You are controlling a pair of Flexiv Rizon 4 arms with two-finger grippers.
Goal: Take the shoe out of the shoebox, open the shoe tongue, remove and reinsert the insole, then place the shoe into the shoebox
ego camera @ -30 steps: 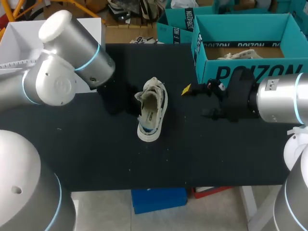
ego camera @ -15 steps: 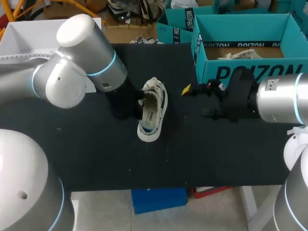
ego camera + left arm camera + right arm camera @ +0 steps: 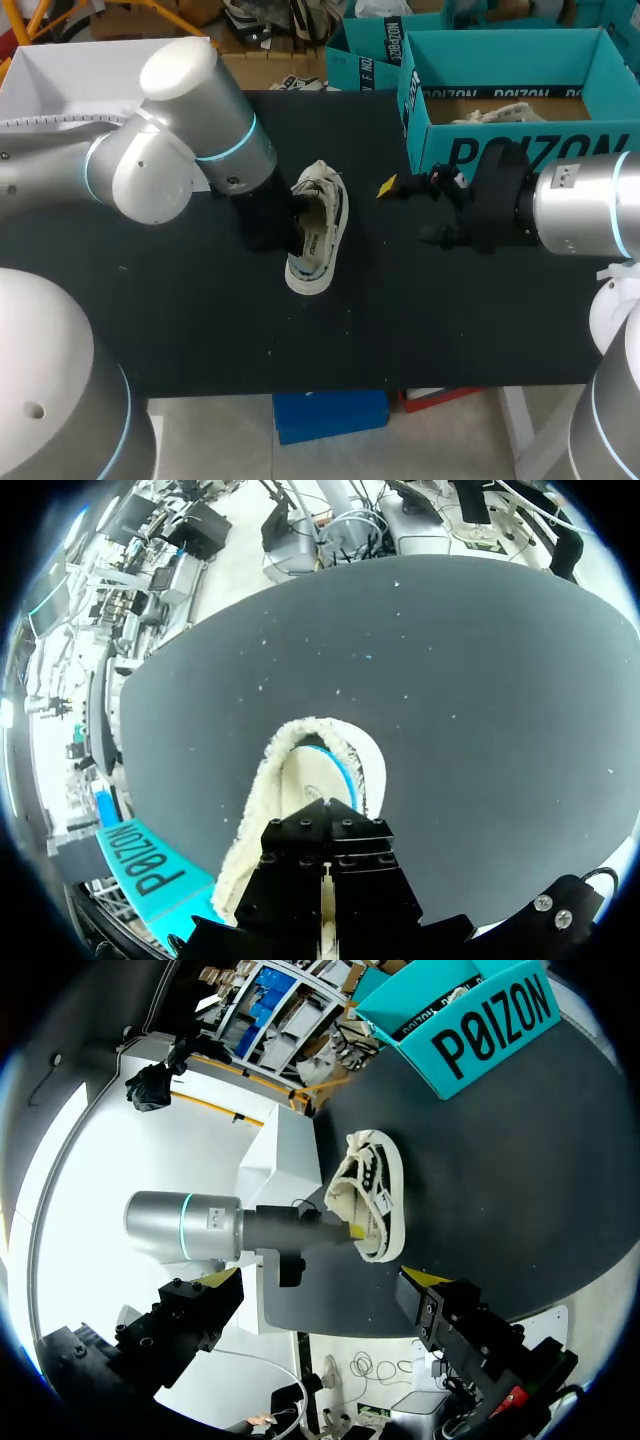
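Shoe: off-white low-top canvas sneaker (image 3: 318, 230) lies on the black table top (image 3: 450, 320), out of the box, just ahead of and under the left gripper (image 3: 322, 895).
Left gripper: at the sneaker's opening; grip cannot be told, its black body hides it.
Right gripper (image 3: 322, 1278): fingers spread wide, empty; sneaker well ahead of them.
Shoebox: teal cardboard shoebox (image 3: 520, 150), open, beside the right gripper.

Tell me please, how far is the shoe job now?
Done: the shoe lies on the table, outside the shoebox. In hand: the left gripper is at the shoe's opening; tongue or insole, I cannot tell. Left: probably the insole work, surely returning the shoe.
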